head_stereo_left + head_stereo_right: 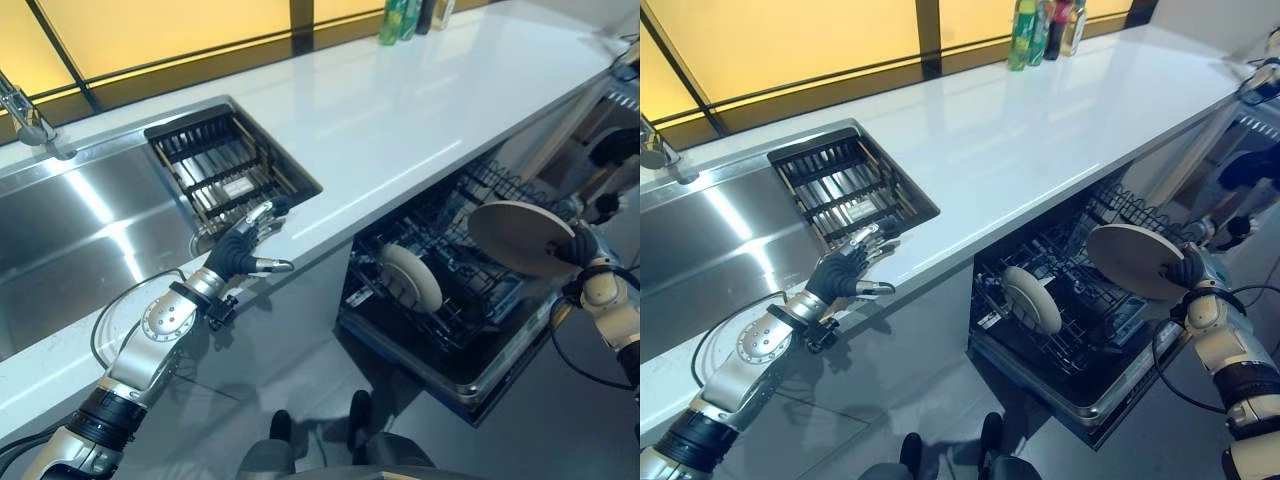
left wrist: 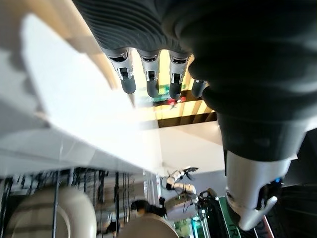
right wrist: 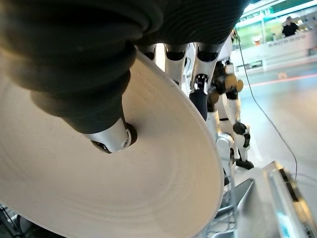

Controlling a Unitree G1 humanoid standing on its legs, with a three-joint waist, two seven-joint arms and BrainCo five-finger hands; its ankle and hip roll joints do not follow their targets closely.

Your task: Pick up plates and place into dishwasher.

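Note:
My right hand (image 1: 581,246) is shut on a beige plate (image 1: 520,238) and holds it tilted above the open dishwasher's lower rack (image 1: 478,318). In the right wrist view the thumb (image 3: 112,138) presses on the plate's face (image 3: 124,193), while the fingers (image 3: 198,94) reach round behind its rim. A second beige plate (image 1: 411,278) stands upright in the rack, left of the held one. My left hand (image 1: 238,252) is open with relaxed fingers at the counter's front edge by the sink, and nothing is in it; its straight fingers (image 2: 149,74) show in the left wrist view.
A white counter (image 1: 400,110) runs above the dishwasher. A steel sink (image 1: 70,220) with a black drying rack (image 1: 225,170) lies at the left, a faucet (image 1: 25,115) behind it. Bottles (image 1: 400,18) stand at the counter's back edge.

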